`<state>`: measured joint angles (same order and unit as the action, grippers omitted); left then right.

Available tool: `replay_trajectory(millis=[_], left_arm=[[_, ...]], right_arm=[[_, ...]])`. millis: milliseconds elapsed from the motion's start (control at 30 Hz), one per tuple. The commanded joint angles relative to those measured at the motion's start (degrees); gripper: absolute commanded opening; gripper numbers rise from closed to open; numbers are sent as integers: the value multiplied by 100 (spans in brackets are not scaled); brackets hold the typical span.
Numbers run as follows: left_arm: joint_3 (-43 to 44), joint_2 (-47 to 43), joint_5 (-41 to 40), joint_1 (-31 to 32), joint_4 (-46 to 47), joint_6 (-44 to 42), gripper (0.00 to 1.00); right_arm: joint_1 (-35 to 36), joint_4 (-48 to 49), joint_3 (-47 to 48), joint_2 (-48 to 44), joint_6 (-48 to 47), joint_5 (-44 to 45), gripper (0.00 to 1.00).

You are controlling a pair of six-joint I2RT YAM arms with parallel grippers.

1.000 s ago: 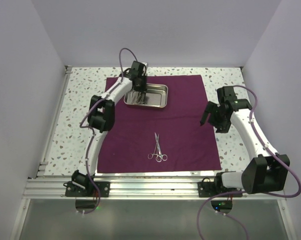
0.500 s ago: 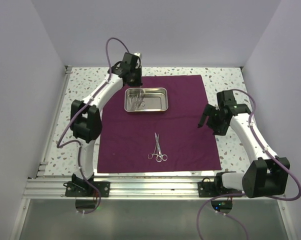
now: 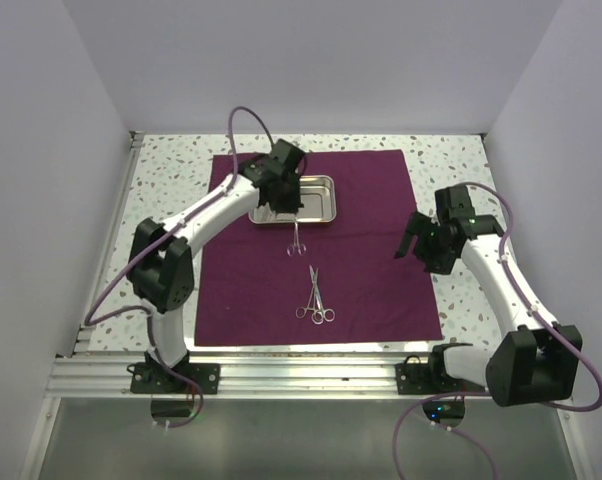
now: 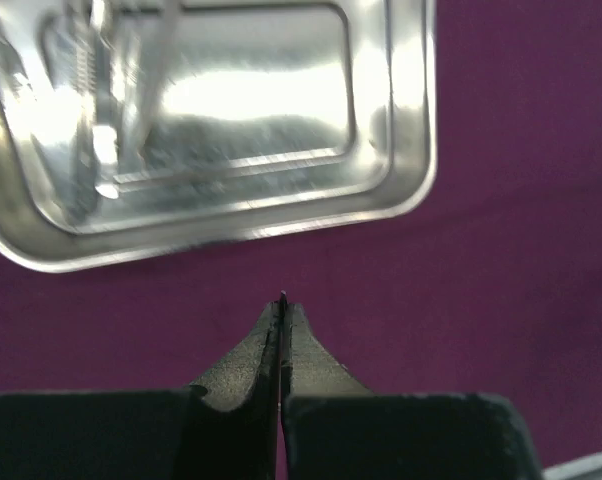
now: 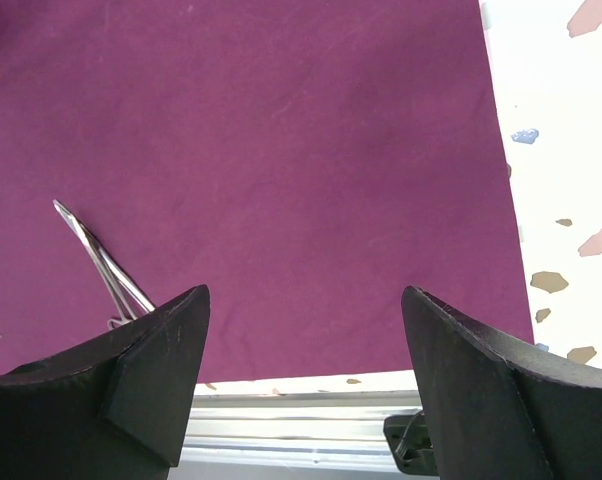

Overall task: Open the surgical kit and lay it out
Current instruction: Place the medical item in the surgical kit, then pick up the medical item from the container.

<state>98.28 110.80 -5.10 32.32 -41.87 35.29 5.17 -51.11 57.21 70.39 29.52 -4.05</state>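
The maroon cloth wrap (image 3: 371, 280) lay spread flat on the speckled table (image 3: 161, 190); the shiny steel tray (image 3: 332, 198) sat on the cloth's far half, a little left of its middle, with its long side running left to right. In the left wrist view the tray (image 4: 281, 90) showed a bare, gleaming floor, with something silvery and blurred at its left end. The left gripper (image 3: 292, 212) hung over the tray's near edge; its fingers (image 4: 241, 360) were pressed flat together, with only a thin sliver showing at their tips. From above, a slender silvery instrument (image 3: 297, 238) seemed to hang from those tips over the cloth just near of the tray (the wrist view hid it behind the fingers). Two closed ring-handled instruments (image 3: 315, 297) lay crossed on the cloth's near half, handles toward the arms' bases, well apart from the tray. The right gripper (image 3: 411, 235) hovered over the cloth's right edge; its fingers (image 5: 151, 370) stood wide apart and held nothing. The crossed instruments' tips (image 5: 101, 265) showed just left of them.
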Motion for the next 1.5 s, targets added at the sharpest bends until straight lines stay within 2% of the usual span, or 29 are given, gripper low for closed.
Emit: replay_trajectory(millis=[0,67,233,500,733,767,800,833,933,967,1033,1167,1467], left_arm=[[-817,-875,-26,634,-23,970,0],[-1238,-1068,-61,934,20,1224,0],[-2101,-1324,71,1162,520,1691,0],[-2541,-965,421,1444,750,1973,0],[-2393,-516,800,1594,786,1964,0],[-2366,-464,835,1585,751,1956,4],[-2323,-420,888,1594,733,1929,14],[-2209,-341,897,1594,663,1877,36],[-1815,-235,713,1559,426,1737,68],[-1682,-191,669,1550,355,1684,70],[-1200,-69,528,1453,119,1500,83],[-232,231,370,1111,-225,1016,83],[1833,1372,290,-356,-472,-311,79]], right_arm=[[-25,180,-87,-122,-122,-104,81],[-25,233,-113,-87,-157,-87,81],[-25,269,-149,54,-253,-87,81],[-25,269,-219,71,-271,-87,81],[-25,268,-246,71,-280,-34,81],[-16,268,-237,71,-280,-25,81],[-25,277,-237,80,-280,1,81],[-25,277,-219,106,-280,19,81],[-16,277,-184,142,-289,54,81],[-25,277,-175,159,-289,63,81],[-25,277,-149,177,-280,97,81],[-25,251,-61,186,-280,168,81],[-25,128,150,168,-183,247,81]])
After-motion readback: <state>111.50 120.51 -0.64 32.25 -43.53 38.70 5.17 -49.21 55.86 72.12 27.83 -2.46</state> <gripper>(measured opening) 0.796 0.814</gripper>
